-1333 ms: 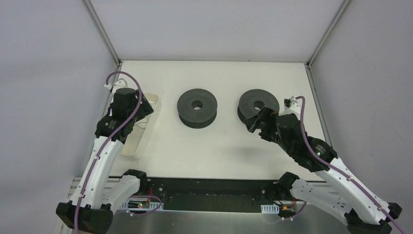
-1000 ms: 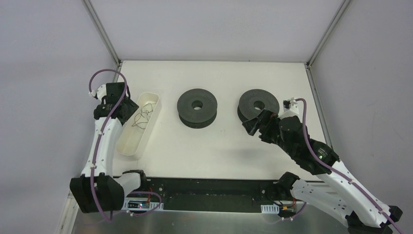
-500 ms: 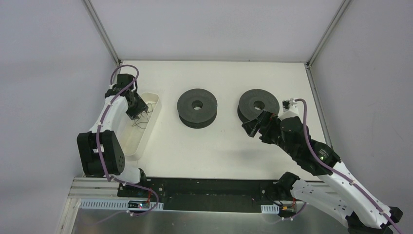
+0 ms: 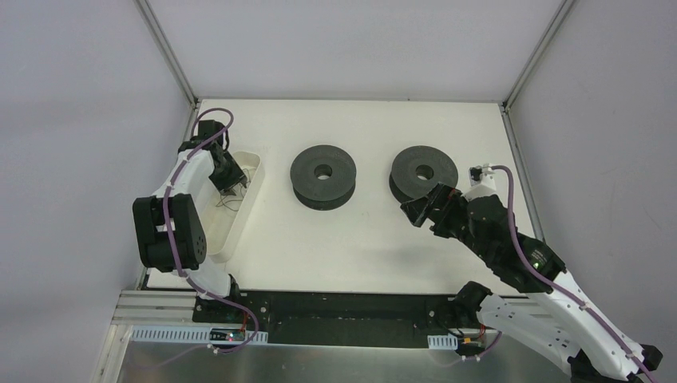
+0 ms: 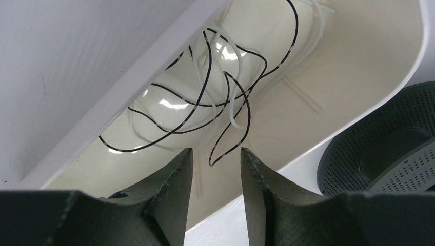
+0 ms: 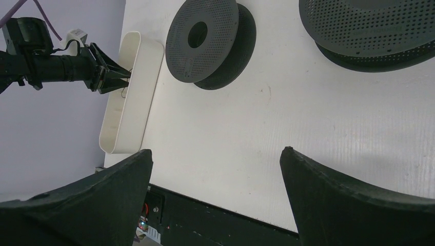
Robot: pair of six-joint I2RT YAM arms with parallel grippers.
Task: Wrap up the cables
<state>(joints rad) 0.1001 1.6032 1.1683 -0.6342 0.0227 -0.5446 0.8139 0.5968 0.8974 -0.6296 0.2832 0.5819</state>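
The cables are thin black strands lying in loose curls, mixed with a whitish strand, inside a white oblong tray. From above they show as a small tangle in the tray's far half. My left gripper hangs over the tray's far end. Its jaws stand a narrow gap apart with a loop of black cable between their tips. My right gripper is wide open and empty, above the table near the right spool.
Two dark grey perforated spools lie flat on the white table, one in the middle and one to the right. The tray runs along the left wall. Grey walls close in three sides.
My left arm came down over the tray's far end, and its jaws narrowed. The right arm drew back slightly toward the near right.
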